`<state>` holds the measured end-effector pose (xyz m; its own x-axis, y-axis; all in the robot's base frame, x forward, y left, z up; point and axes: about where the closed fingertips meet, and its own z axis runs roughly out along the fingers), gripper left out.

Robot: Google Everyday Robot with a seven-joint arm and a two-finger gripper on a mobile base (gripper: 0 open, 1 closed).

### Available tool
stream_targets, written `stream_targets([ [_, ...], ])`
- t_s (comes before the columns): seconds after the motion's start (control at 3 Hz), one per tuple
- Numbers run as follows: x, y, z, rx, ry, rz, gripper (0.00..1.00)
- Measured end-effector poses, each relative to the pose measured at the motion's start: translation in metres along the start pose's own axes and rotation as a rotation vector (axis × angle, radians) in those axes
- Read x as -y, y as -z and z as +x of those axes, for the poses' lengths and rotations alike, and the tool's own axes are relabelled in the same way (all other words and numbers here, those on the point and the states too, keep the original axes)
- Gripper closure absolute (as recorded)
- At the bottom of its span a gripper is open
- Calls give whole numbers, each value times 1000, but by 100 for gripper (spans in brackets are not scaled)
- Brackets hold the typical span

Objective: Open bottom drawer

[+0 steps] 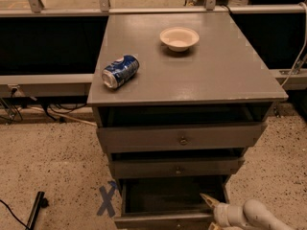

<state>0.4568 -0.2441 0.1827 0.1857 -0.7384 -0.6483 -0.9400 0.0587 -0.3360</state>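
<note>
The bottom drawer is the lowest grey front of the cabinet and stands pulled out toward me, with its dark interior showing. Its front panel runs along the bottom edge of the view. My gripper, white with tan fingertips, comes in from the lower right. It is open on the right end of the drawer's front panel, with one finger inside the drawer and the other in front of the panel.
The middle drawer and top drawer stand slightly ajar above. A blue can lies on its side and a white bowl sits on the cabinet top. Blue X tape, a black object and cables are on the floor.
</note>
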Motion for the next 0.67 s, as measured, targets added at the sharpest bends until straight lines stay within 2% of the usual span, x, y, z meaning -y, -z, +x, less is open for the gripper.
stream_targets([
  [0.33,0,0,0,0,0,0,0],
  [0.67,2,-4,4,25,-38,-18,0],
])
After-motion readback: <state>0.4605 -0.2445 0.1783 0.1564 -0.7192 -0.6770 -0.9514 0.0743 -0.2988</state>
